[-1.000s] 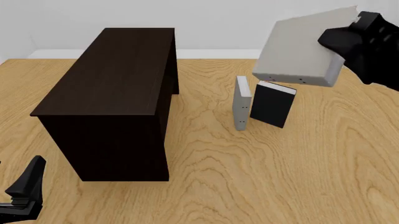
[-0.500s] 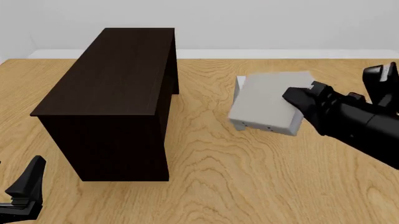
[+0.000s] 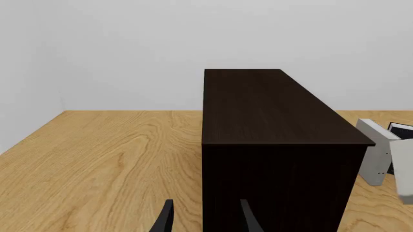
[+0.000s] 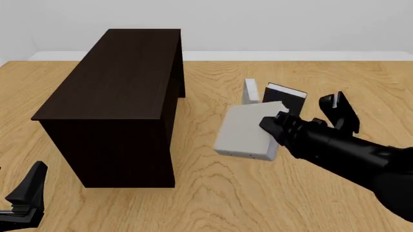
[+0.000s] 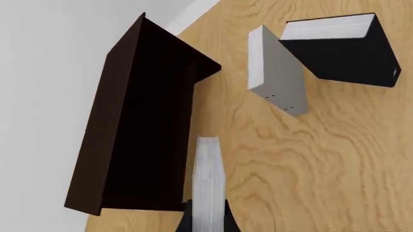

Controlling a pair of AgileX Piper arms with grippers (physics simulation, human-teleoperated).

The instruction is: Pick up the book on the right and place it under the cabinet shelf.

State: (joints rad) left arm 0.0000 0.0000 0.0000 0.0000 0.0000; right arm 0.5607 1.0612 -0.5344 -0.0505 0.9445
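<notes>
The light grey book [image 4: 246, 131] is held tilted up and low over the table, right of the dark cabinet shelf [image 4: 119, 87]. My right gripper [image 4: 276, 124] is shut on the book's right end. In the right wrist view the book's white page edges [image 5: 209, 186] run between the fingers toward the cabinet's open recessed side [image 5: 152, 145]. The book's edge also shows in the left wrist view [image 3: 405, 169]. My left gripper [image 4: 24, 198] sits at the near left corner; its fingers [image 3: 164, 221] stand apart and empty, facing the cabinet [image 3: 271, 135].
Another grey book [image 4: 250, 94] stands edge-on behind the held book, with a black book [image 4: 286, 99] to its right. Both show in the right wrist view, the grey one [image 5: 276, 77] and the black one [image 5: 345, 50]. The wall runs along the far table edge.
My right arm has carried the book down from high at the far right, then left and nearer, to low beside the cabinet. The left arm has not moved.
</notes>
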